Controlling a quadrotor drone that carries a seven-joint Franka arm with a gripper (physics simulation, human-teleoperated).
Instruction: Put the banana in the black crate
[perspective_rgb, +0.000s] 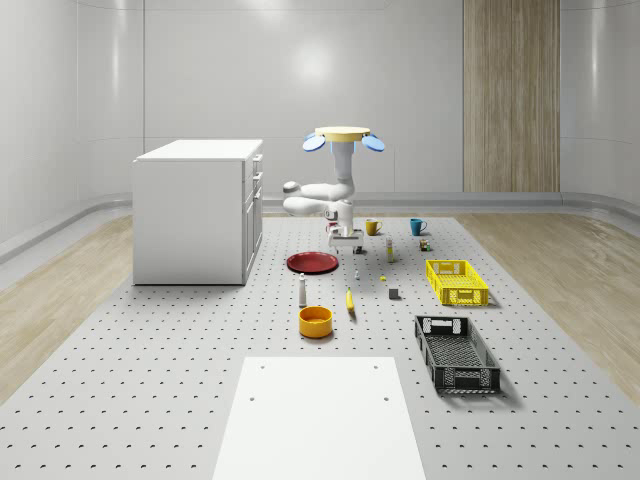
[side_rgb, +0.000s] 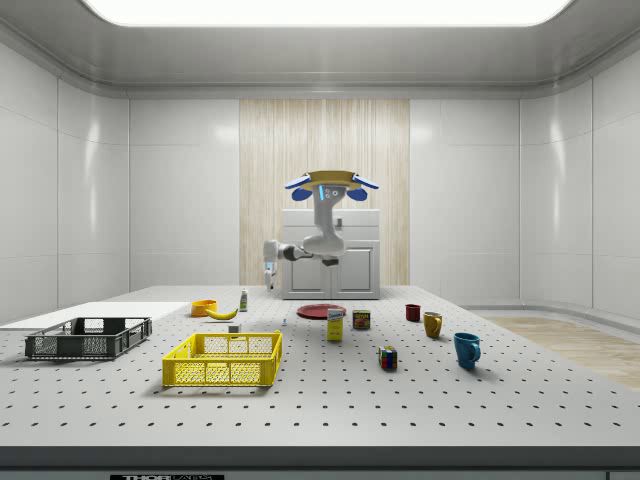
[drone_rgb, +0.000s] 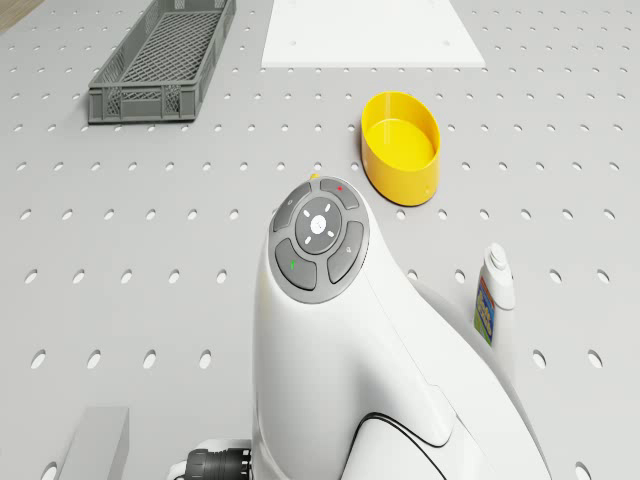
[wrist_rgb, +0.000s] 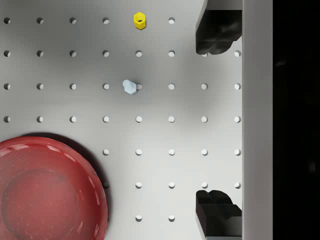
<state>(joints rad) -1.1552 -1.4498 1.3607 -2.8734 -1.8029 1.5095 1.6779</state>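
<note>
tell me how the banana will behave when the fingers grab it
The banana lies flat on the table, so it probably won't tip. Its curved, narrow body could pivot or slip between the fingers. It looks small and likely light.

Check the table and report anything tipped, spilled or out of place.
Nothing stands out. The banana lies flat on the table, the black crate and yellow crate sit level, and the bottle and mugs stand upright.

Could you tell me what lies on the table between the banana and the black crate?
In the whole-scene view, the stretch between the banana and the black crate is bare perforated table.
</note>
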